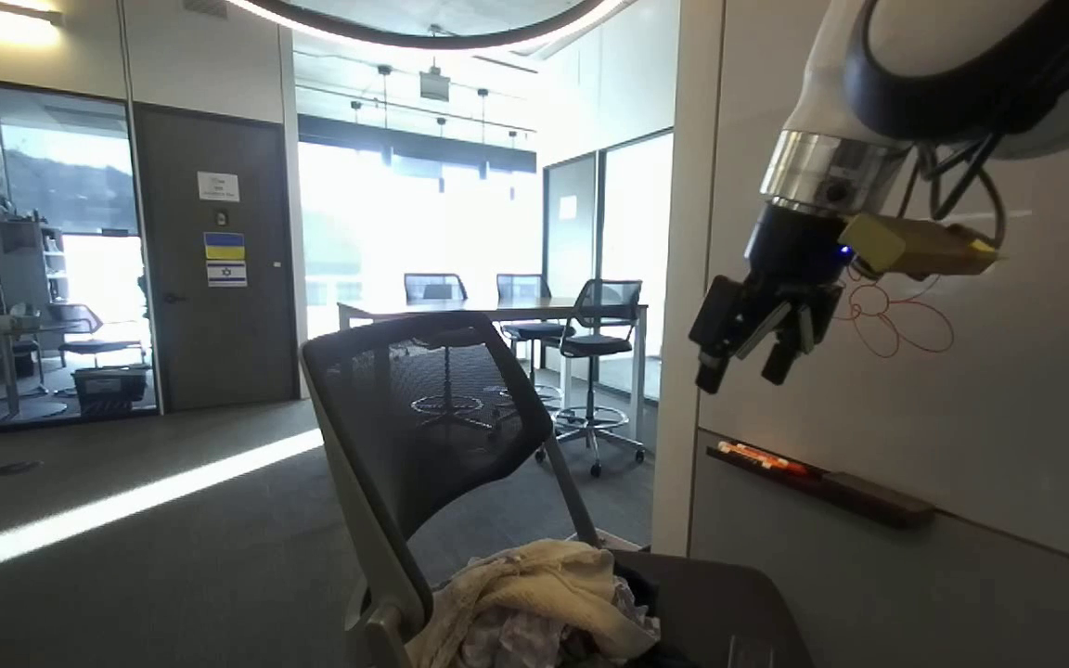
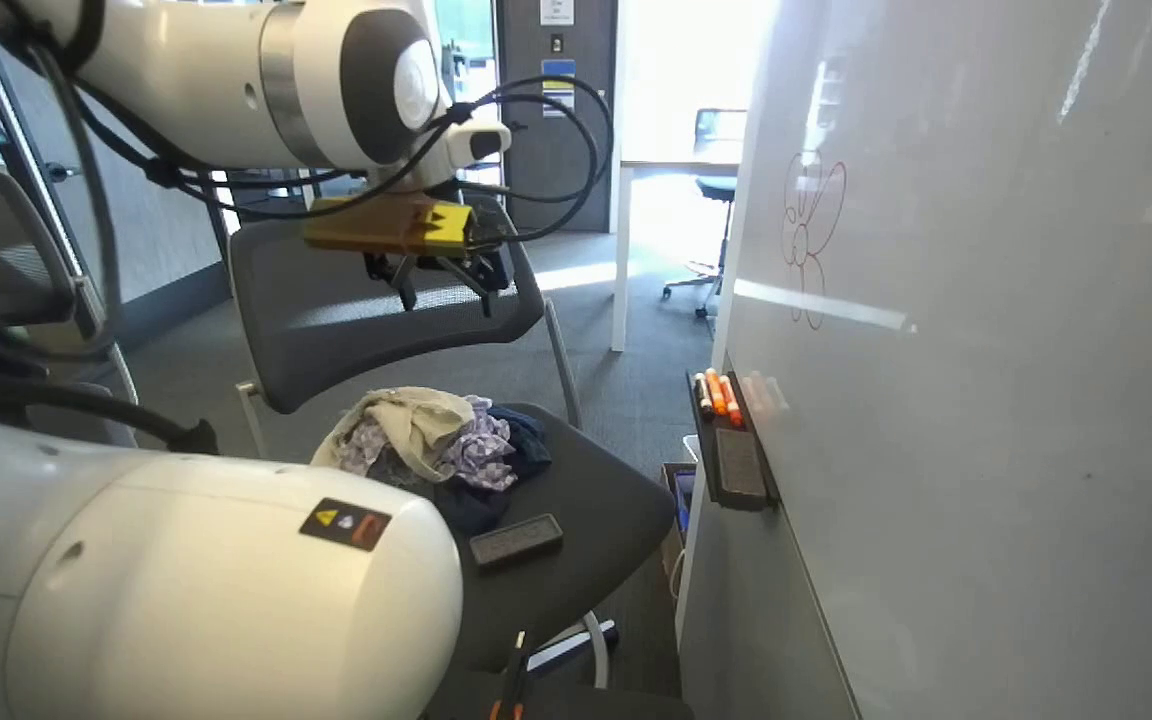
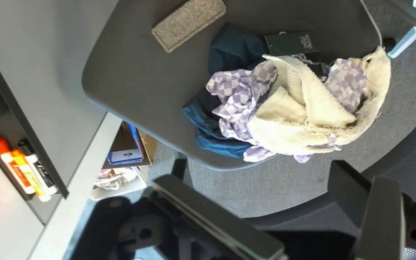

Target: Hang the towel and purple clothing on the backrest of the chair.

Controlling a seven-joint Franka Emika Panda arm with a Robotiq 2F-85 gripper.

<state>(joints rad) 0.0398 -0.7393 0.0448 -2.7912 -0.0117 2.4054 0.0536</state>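
Towel (image 3: 320,104) and purple clothing (image 3: 237,103) partly past edge of chair seat (image 3: 150,76), empty claw (image 1: 744,369) spread wide, well above

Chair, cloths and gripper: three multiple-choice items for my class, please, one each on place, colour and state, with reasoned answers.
1. Where is the cream towel?
A: backrest. B: seat. C: floor.

2. What colour is the checked cloth?
A: purple and white. B: red. C: green.

3. The gripper is:
A: shut, empty. B: shut on the towel. C: open, empty.

1 B: it lies bunched on the seat.
2 A: purple and white squares show.
3 C: the fingers stand apart with nothing between.
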